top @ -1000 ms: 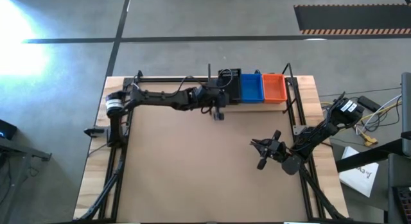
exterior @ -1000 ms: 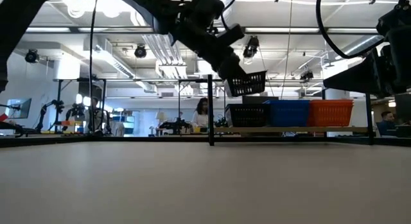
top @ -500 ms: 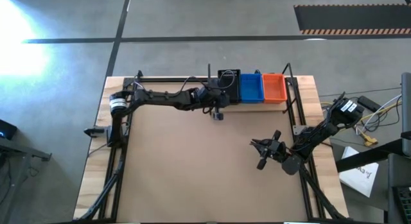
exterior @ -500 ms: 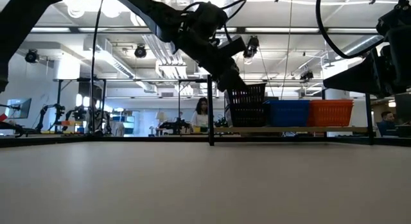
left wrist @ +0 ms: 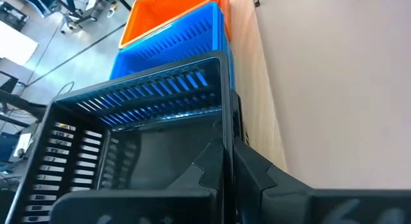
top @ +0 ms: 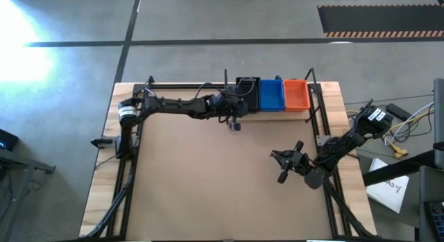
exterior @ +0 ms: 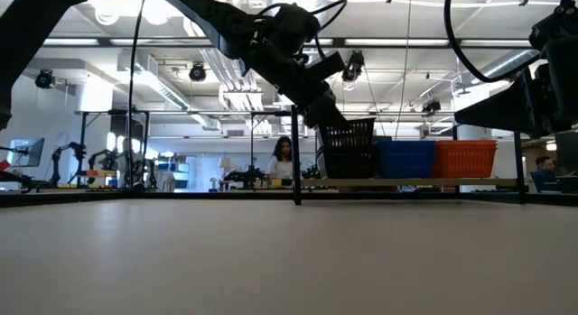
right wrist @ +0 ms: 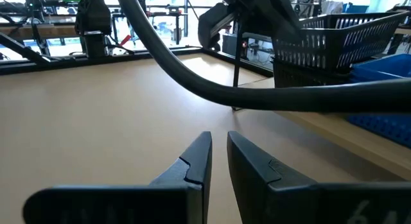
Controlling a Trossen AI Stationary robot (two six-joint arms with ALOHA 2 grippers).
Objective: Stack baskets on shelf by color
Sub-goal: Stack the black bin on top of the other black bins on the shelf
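- Lowered since a second ago, the top black basket (exterior: 349, 137) now sits down into the black stack (exterior: 350, 162) at the shelf's left end; earlier it hung tilted above that stack
- Left gripper (top: 239, 102) is clenched on the near rim of this basket; in the left wrist view its fingers (left wrist: 247, 172) pinch the rim of the black basket (left wrist: 128, 147)
- Left arm reaches along the back of the table from its base at the left edge, much as half a second ago
- Shelf (top: 274, 111) lies along the table's far edge, a pale plank inside black rods
- On it stand three colours in a row: black stack at left, blue stack (top: 272, 93) in the middle, orange stack (top: 296, 93) at right, each touching its neighbour
- In the low view the blue stack (exterior: 406, 159) and orange stack (exterior: 465, 158) stand level, and the top black basket rises a little above them, slightly tilted
- Right gripper (top: 286, 166) waits over the table's right side, well apart from the shelf, in the same place as before; its fingers (right wrist: 192, 163) stand a narrow gap apart and hold nothing
- Table (top: 208, 179) is a brown board
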